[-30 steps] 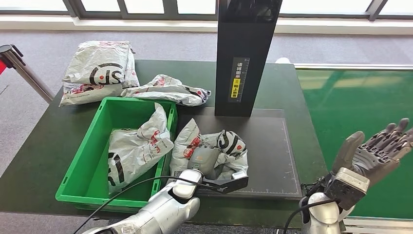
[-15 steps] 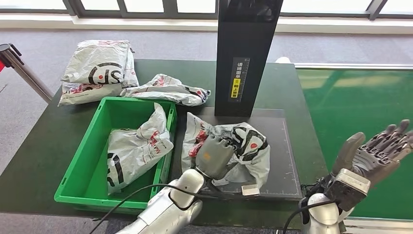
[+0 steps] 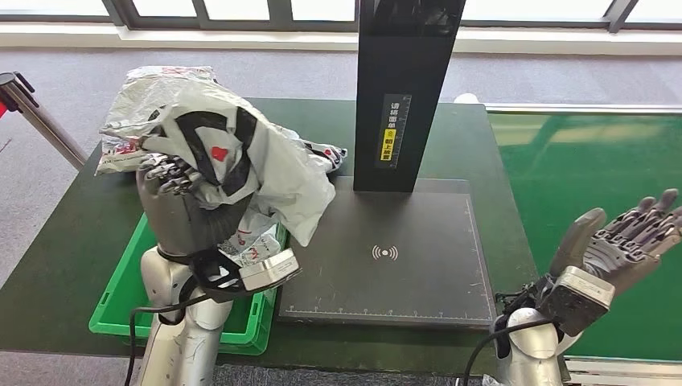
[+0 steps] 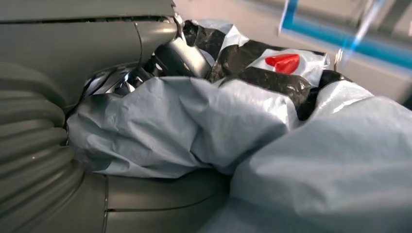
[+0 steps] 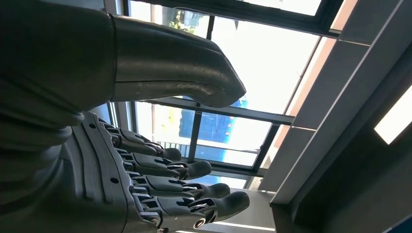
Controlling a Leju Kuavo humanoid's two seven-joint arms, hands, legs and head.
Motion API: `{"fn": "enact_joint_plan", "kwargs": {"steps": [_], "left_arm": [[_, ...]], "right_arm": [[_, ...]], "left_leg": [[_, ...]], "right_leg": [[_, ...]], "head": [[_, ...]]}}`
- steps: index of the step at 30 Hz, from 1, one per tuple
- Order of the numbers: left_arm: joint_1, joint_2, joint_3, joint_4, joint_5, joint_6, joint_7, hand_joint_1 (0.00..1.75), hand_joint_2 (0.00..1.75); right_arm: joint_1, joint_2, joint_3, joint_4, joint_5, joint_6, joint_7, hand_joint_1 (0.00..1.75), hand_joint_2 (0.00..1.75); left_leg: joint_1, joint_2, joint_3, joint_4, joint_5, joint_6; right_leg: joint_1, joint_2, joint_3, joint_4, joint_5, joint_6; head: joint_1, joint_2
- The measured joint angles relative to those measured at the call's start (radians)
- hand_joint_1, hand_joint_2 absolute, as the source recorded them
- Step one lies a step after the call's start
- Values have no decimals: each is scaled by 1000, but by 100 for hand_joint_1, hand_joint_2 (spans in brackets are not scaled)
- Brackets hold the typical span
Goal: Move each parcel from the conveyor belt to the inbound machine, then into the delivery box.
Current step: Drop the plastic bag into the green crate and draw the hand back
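- The left hand (image 3: 186, 211) is raised at about 9 o'clock of the scanner pad (image 3: 386, 251), its fingers (image 3: 167, 170) curled tight into a grey parcel (image 3: 241, 161) with black and red print; the left wrist view shows the bag (image 4: 233, 121) bunched against the palm.
- The held parcel hangs in the air above the green delivery box (image 3: 121, 289), its loose lower corner reaching toward the pad's 10 o'clock corner without touching it.
- The pad's flat black top lies bare, a white signal mark near its middle and a ruled scale along its near edge; the black scanner column (image 3: 406, 88) stands at its 12 o'clock edge.
- Another parcel (image 3: 253, 241) lies inside the box, mostly hidden behind the left hand.
- At 11 o'clock on the dark green table (image 3: 72, 217), at least three more parcels lie behind the held one, largely covered by it.
- The right hand (image 3: 615, 251) is held up at 3 o'clock of the pad, over the green conveyor belt (image 3: 587, 161), fingers spread and holding nothing.
- A grey carpeted floor and a window sill run along the far side; a barrier post (image 3: 32, 104) stands at the far left.
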Motion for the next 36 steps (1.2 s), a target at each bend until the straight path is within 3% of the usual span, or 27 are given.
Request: {"fn": "enact_joint_plan", "kwargs": {"steps": [5,13,17,19,26,36], "left_arm": [[22,6,59,-91,49,0,2,175,175],[33,7,100,-116,31,0,35,175,175],[26,8,136,32,-102,-4,246,175,175],[23,8,168,136,-147,-6,307,175,175],[25,7,300,362,-169,-5,319,175,175],[27,7,347,443,-185,-4,343,175,175]], "right_arm": [[3,-1,0,0,-2,0,0,0,175],[8,-1,0,-3,1,0,0,0,175],[35,-1,0,-30,1,0,0,0,175],[52,-3,0,-51,0,0,0,0,175],[92,-20,0,-99,-27,0,0,0,175],[99,-26,0,-120,-20,0,0,0,175]], "left_leg": [[0,0,0,0,0,0],[0,0,1,0,0,0],[0,-1,1,0,0,0],[0,-1,1,0,0,0],[0,2,1,0,0,0],[0,1,0,0,0,0]], "right_leg": [[0,0,0,0,0,0],[0,0,0,0,0,0],[0,-1,0,-1,0,0],[0,0,0,0,0,0],[0,1,-2,0,0,0],[0,1,-2,0,0,0]], "head": [[0,0],[0,0],[0,0],[0,0],[0,0],[0,0]]}}
